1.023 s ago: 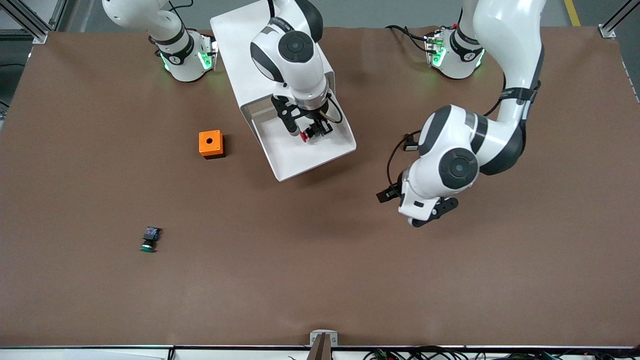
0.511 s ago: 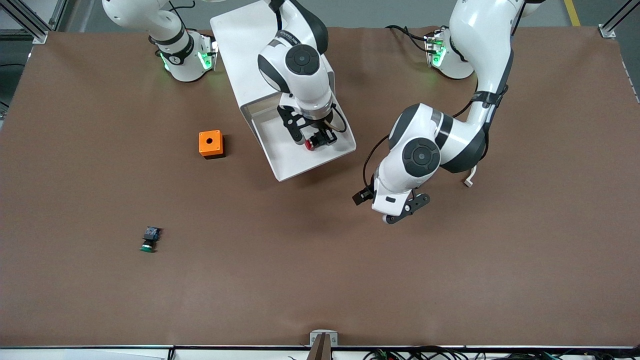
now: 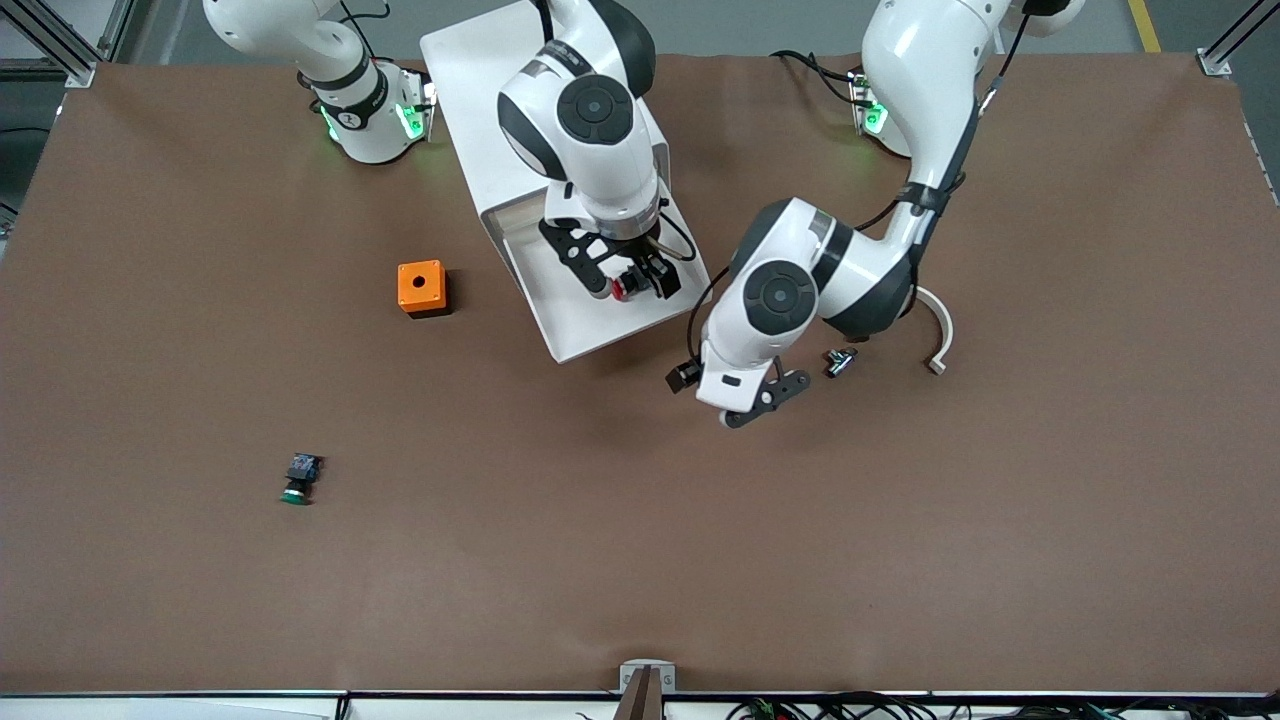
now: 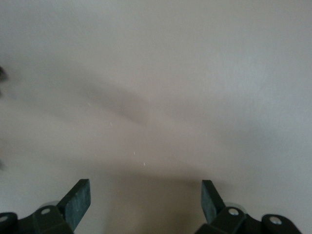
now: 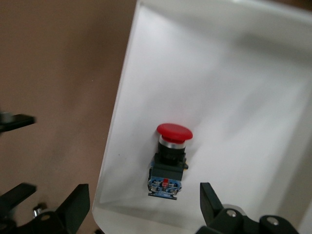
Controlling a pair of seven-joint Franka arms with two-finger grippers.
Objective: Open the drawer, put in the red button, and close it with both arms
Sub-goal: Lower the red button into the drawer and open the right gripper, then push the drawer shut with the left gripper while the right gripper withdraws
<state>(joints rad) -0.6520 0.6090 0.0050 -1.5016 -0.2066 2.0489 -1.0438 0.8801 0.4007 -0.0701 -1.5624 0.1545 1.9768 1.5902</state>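
The drawer (image 3: 585, 325) stands pulled out of the white cabinet (image 3: 480, 80), a shallow white tray (image 5: 219, 87). The red button (image 3: 621, 290) lies on its floor, red cap and black-and-blue body showing (image 5: 170, 156). My right gripper (image 3: 628, 282) hangs open just above it, fingers apart on either side and not touching it (image 5: 141, 202). My left gripper (image 3: 757, 403) is open over bare brown table beside the drawer's corner toward the left arm's end. Nothing is between its fingers (image 4: 145, 200).
An orange box with a hole (image 3: 421, 287) sits beside the drawer toward the right arm's end. A green-capped button (image 3: 298, 480) lies nearer the front camera. A small dark part (image 3: 840, 361) and a white curved piece (image 3: 938, 340) lie under the left arm.
My right gripper has opened and let go of the red button, which now rests in the drawer. The left arm has swung in toward the drawer.
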